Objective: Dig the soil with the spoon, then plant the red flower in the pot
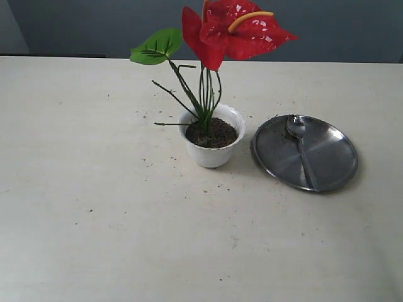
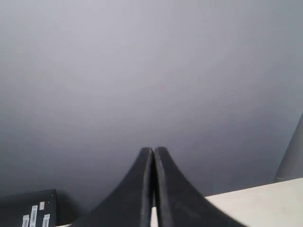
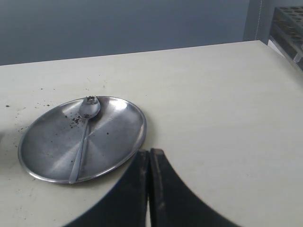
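The red flower point(image 1: 236, 28) stands upright with its green stems set in the dark soil point(image 1: 213, 133) of the white pot point(image 1: 212, 154), mid-table. The spoon point(image 1: 300, 146) lies on the round steel plate point(image 1: 334, 160) to the pot's right; in the right wrist view the spoon point(image 3: 85, 128) rests across the plate point(image 3: 118, 132) with soil crumbs around its bowl. My right gripper point(image 3: 149, 151) is shut and empty, well above the table. My left gripper point(image 2: 153, 149) is shut, empty, and faces a grey wall; neither gripper shows in the exterior view.
Soil crumbs are scattered on the white table point(image 1: 94, 207) around the pot. A metal rack point(image 3: 289, 26) stands past the table's far corner in the right wrist view. A dark box with labels point(image 2: 28, 210) sits beyond the table edge in the left wrist view.
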Controlling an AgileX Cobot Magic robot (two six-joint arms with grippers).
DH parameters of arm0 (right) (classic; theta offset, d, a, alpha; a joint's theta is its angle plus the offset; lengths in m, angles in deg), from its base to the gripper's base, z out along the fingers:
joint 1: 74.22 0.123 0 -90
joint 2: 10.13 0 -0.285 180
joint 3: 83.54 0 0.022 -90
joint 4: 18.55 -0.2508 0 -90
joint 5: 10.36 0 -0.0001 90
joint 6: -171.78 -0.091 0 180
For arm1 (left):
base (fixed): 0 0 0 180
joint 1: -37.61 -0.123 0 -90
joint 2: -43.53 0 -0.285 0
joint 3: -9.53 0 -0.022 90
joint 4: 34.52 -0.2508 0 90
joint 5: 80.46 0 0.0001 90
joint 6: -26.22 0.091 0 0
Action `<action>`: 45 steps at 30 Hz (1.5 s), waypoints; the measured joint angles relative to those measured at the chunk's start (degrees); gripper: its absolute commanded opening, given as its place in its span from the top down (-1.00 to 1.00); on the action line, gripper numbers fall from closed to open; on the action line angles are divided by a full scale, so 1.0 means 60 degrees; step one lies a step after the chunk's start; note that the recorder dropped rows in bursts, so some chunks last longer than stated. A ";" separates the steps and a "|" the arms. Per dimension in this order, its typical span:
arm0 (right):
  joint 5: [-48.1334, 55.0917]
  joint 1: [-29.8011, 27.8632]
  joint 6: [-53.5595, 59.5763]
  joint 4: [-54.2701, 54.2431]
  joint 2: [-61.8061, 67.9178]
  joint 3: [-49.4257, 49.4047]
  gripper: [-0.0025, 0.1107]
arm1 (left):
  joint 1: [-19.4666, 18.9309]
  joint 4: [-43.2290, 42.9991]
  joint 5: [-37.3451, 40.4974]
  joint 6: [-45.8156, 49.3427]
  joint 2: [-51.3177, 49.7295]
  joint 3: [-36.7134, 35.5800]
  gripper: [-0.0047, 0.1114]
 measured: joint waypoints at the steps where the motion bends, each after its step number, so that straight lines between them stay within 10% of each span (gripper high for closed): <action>1: 0.0000 0.0000 0.0000 0.0000 0.0000 0.0000 0.96 | 0.0000 -0.0019 -0.0070 0.0000 0.0067 0.0000 0.91; 23: 0.0000 0.0000 0.0000 0.0000 0.0000 0.0000 0.96 | -0.0098 -0.5249 -0.0460 0.0000 0.0299 0.0000 0.91; 45: 0.0000 0.0000 0.0000 0.0000 0.0000 0.0000 0.96 | -0.1262 -0.5545 -0.1818 -0.3519 0.2218 -0.2608 0.91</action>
